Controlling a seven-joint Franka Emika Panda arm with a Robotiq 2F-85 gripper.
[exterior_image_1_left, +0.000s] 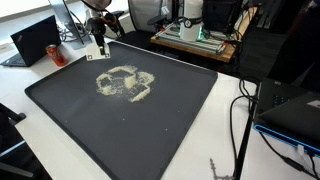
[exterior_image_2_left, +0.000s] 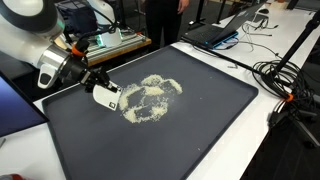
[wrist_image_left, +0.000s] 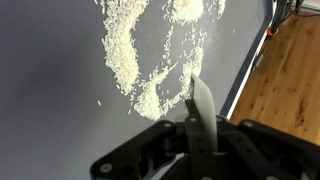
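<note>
The jaws are closed narrow on a thin white blade (wrist_image_left: 203, 100), which sticks out ahead of them in the wrist view. Its tip is just beside the nearest clump of pale grains (wrist_image_left: 125, 55); whether it touches the surface we cannot tell. In an exterior view the blade (exterior_image_2_left: 105, 97) stands at the rim of the grains (exterior_image_2_left: 150, 98), not in their middle. The grains lie in loose loops and smears near the middle of a large dark mat (exterior_image_1_left: 150, 135) that covers most of the white desk (exterior_image_1_left: 224, 125). We judge the work on them as barely advanced: nothing is gathered into one heap, and stray grains dot the mat around the loops. A laptop (exterior_image_1_left: 35, 40) and a red can (exterior_image_1_left: 55, 52) sit beyond the mat.
</note>
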